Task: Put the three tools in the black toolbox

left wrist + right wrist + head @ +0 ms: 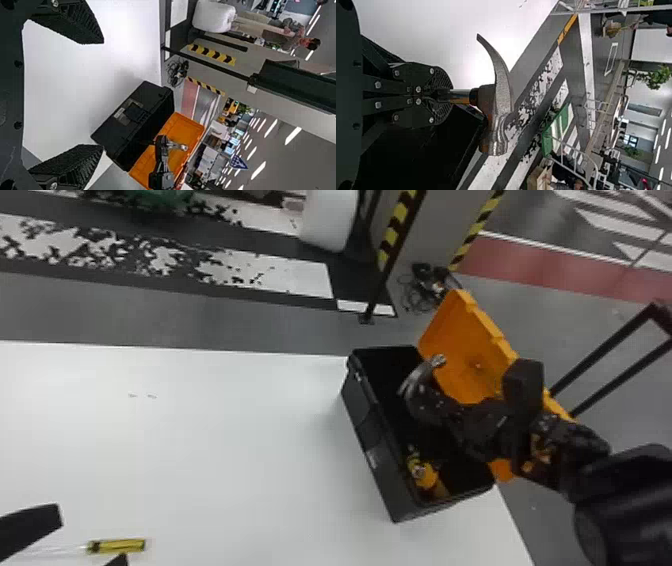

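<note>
In the head view, the right gripper (429,406) held the hammer (425,369) over the open black toolbox (367,432), its head close to the orange lid (457,352). A yellow tool (424,476) lay inside, so the hammer probably wanted the free stretch beside it, lowered clear of lid and rim before any release. The screwdriver (117,546) lay on the table (210,450) by the left gripper (91,535), likely the last to go in. In the left wrist view, that gripper's fingers stood wide apart, nothing between them. In the right wrist view, the other's fingers were closed on the handle near the heavy head; a slow descent seemed wise, lest the claw catch or the tool swing, then a low, gentle opening.
</note>
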### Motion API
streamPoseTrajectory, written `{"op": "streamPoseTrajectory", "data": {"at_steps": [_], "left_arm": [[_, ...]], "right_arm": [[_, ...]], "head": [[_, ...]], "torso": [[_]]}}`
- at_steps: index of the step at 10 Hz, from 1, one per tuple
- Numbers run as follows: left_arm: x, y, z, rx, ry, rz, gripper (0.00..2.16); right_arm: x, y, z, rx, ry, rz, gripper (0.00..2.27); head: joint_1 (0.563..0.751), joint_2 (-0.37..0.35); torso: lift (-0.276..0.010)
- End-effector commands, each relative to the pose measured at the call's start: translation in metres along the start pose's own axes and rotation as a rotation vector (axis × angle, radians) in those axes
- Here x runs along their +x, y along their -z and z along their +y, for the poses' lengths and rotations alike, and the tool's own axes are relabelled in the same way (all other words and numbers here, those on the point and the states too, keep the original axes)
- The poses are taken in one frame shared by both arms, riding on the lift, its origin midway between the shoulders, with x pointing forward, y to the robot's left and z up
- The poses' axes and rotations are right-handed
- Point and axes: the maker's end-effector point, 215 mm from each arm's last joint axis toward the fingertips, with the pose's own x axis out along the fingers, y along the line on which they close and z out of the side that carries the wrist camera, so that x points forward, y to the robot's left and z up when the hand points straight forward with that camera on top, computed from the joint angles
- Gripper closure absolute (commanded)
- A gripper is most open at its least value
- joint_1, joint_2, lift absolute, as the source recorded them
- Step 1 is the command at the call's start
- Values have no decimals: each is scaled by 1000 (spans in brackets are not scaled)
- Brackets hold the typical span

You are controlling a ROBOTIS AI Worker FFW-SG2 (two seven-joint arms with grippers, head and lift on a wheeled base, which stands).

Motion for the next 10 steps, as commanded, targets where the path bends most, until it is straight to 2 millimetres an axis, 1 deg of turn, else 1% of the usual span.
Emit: {"op": "streamPoseTrajectory", "data": {"at_steps": [1, 3, 4, 5, 6, 7, 8, 9, 10], "left_arm": [[2, 0, -2, -3, 4, -2, 66], [3, 0, -7, -11, 12, -4, 66], [2, 0, -9, -13, 12, -5, 66], [2, 0, -11, -14, 14, -6, 66], [1, 2, -16, -20, 20, -1, 66], [3, 4, -20, -22, 24, 4, 66], [3, 3, -22, -21, 23, 2, 66], [3, 3, -21, -18, 19, 1, 66], [4, 3, -21, -18, 17, 0, 70]], "right_arm": [[-7, 10, -21, 75, 19, 14, 2229], [-12, 18, -41, 139, 19, 23, 2223], [-13, 21, -41, 157, 6, 21, 2223], [-13, 23, -37, 161, -2, 24, 1993], [-14, 27, -33, 167, -11, 25, 842], [-15, 26, -31, 161, -15, 17, -2], [-19, 22, -34, 162, -11, -3, -1], [-25, 18, -39, 186, -5, -23, 60], [-36, 9, -45, 238, -9, -67, 60]], "head": [[695, -347], [695, -350], [695, -350], [695, -350], [695, -350], [695, -350], [695, -350], [695, -350], [695, -350]], "torso": [[-55], [-55], [-55], [-55], [-55], [-55], [-55], [-55], [-55]]}}
